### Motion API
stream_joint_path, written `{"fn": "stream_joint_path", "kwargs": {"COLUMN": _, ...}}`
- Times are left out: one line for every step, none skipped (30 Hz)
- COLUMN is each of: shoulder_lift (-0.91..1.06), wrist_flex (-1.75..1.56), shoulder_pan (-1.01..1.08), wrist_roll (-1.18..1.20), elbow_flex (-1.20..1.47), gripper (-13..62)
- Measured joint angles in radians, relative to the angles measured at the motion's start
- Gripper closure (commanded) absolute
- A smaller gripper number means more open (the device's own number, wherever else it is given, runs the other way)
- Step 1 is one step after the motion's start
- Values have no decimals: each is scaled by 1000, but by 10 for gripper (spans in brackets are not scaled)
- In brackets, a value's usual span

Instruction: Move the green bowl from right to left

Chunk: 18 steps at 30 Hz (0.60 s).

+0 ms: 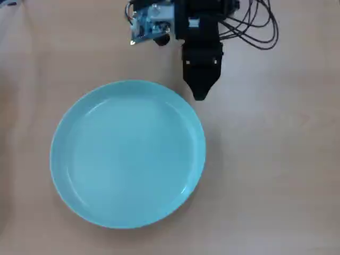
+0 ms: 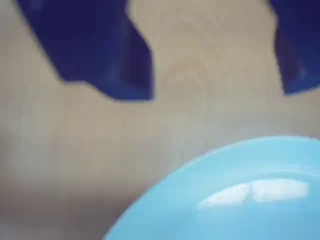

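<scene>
We see the green bowl (image 1: pixel 127 154) lying flat on the wooden worktop (image 1: pixel 276 175), left of the middle in the overhead view and a little nearer the bottom edge than the top. Nothing is in it.

The gripper (image 1: pixel 199 95) hangs near the top edge, its tip just beside the bowl's upper right rim, and we cannot tell from above whether it touches. In the wrist view the two dark fingers (image 2: pixel 107 60) stand wide apart with bare wood between them and hold nothing; the bowl's rim (image 2: pixel 210 165) curves below them, outside the gap.

We judge that the bowl may already sit on its target side, or may still need shifting; the pictures do not settle this.

The risks follow from the shape. The dish is much wider than the spread fingers, so only the low rim can be pinched. A shallow bite on that glossy edge could slip, and the far side would drag or tip. A descent slightly off could land a finger on the rim and shove the bowl away.
</scene>
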Motion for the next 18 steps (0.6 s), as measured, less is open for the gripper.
{"fn": "stream_joint_path", "kwargs": {"shoulder_lift": 21, "wrist_flex": -11, "shoulder_pan": 5, "wrist_roll": 3, "elbow_flex": 43, "gripper": 241}}
{"fn": "stream_joint_path", "kwargs": {"shoulder_lift": 75, "wrist_flex": -31, "shoulder_pan": 8, "wrist_roll": 5, "elbow_flex": 147, "gripper": 241}}
{"fn": "stream_joint_path", "kwargs": {"shoulder_lift": 124, "wrist_flex": -34, "shoulder_pan": 8, "wrist_roll": 9, "elbow_flex": 199, "gripper": 241}}
{"fn": "stream_joint_path", "kwargs": {"shoulder_lift": 166, "wrist_flex": -37, "shoulder_pan": 11, "wrist_roll": 11, "elbow_flex": 199, "gripper": 241}}
{"fn": "stream_joint_path", "kwargs": {"shoulder_lift": 195, "wrist_flex": -41, "shoulder_pan": 11, "wrist_roll": 11, "elbow_flex": 184, "gripper": 241}}
{"fn": "stream_joint_path", "kwargs": {"shoulder_lift": 216, "wrist_flex": -40, "shoulder_pan": 8, "wrist_roll": 11, "elbow_flex": 169, "gripper": 241}}
{"fn": "stream_joint_path", "kwargs": {"shoulder_lift": 227, "wrist_flex": -37, "shoulder_pan": 8, "wrist_roll": 11, "elbow_flex": 170, "gripper": 241}}
{"fn": "stream_joint_path", "kwargs": {"shoulder_lift": 229, "wrist_flex": -38, "shoulder_pan": 17, "wrist_roll": 11, "elbow_flex": 172, "gripper": 240}}
{"fn": "stream_joint_path", "kwargs": {"shoulder_lift": 229, "wrist_flex": -40, "shoulder_pan": 15, "wrist_roll": 11, "elbow_flex": 173, "gripper": 240}}
{"fn": "stream_joint_path", "kwargs": {"shoulder_lift": 229, "wrist_flex": -38, "shoulder_pan": 17, "wrist_roll": 11, "elbow_flex": 172, "gripper": 241}}
{"fn": "stream_joint_path", "kwargs": {"shoulder_lift": 230, "wrist_flex": -38, "shoulder_pan": 18, "wrist_roll": 12, "elbow_flex": 172, "gripper": 242}}
{"fn": "stream_joint_path", "kwargs": {"shoulder_lift": 230, "wrist_flex": -38, "shoulder_pan": 18, "wrist_roll": 14, "elbow_flex": 172, "gripper": 242}}
{"fn": "stream_joint_path", "kwargs": {"shoulder_lift": 230, "wrist_flex": -38, "shoulder_pan": 18, "wrist_roll": 14, "elbow_flex": 173, "gripper": 243}}
{"fn": "stream_joint_path", "kwargs": {"shoulder_lift": 230, "wrist_flex": -38, "shoulder_pan": 18, "wrist_roll": 14, "elbow_flex": 172, "gripper": 243}}
{"fn": "stream_joint_path", "kwargs": {"shoulder_lift": 230, "wrist_flex": -38, "shoulder_pan": 18, "wrist_roll": 14, "elbow_flex": 172, "gripper": 243}}
{"fn": "stream_joint_path", "kwargs": {"shoulder_lift": 230, "wrist_flex": -38, "shoulder_pan": 20, "wrist_roll": 15, "elbow_flex": 172, "gripper": 242}}
{"fn": "stream_joint_path", "kwargs": {"shoulder_lift": 229, "wrist_flex": -38, "shoulder_pan": 23, "wrist_roll": 20, "elbow_flex": 173, "gripper": 242}}
{"fn": "stream_joint_path", "kwargs": {"shoulder_lift": 230, "wrist_flex": -38, "shoulder_pan": 25, "wrist_roll": 38, "elbow_flex": 172, "gripper": 242}}
